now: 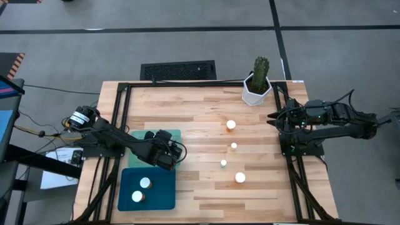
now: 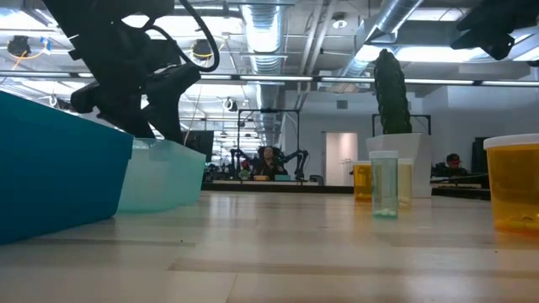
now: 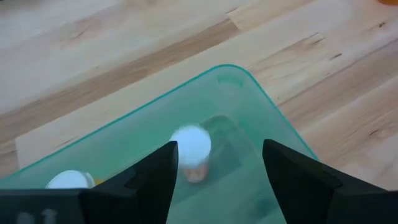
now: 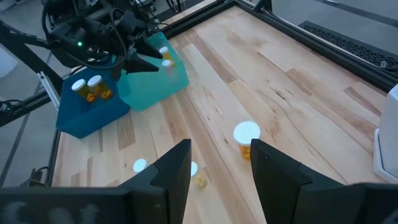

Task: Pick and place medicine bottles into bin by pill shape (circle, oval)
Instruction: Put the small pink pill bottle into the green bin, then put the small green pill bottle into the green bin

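Note:
My left gripper [image 1: 167, 156] is open above the light green tray [image 1: 176, 134]. In the left wrist view [image 3: 217, 158] a white-capped amber bottle [image 3: 193, 149] lies in that tray below the fingers, apart from them, with a second white cap [image 3: 69, 180] beside it. Two bottles [image 1: 142, 189] stand in the dark blue tray [image 1: 161, 194]. Several bottles stand on the bare wood [image 1: 231, 125] [image 1: 240, 177]. My right gripper [image 1: 272, 117] is open and empty at the table's right edge, also in its wrist view [image 4: 219, 155].
A white pot with a green cactus [image 1: 257, 84] stands at the far right of the table. A black frame [image 1: 125, 100] runs round the table's edge. Open wood [image 1: 206, 112] lies between the trays and the loose bottles.

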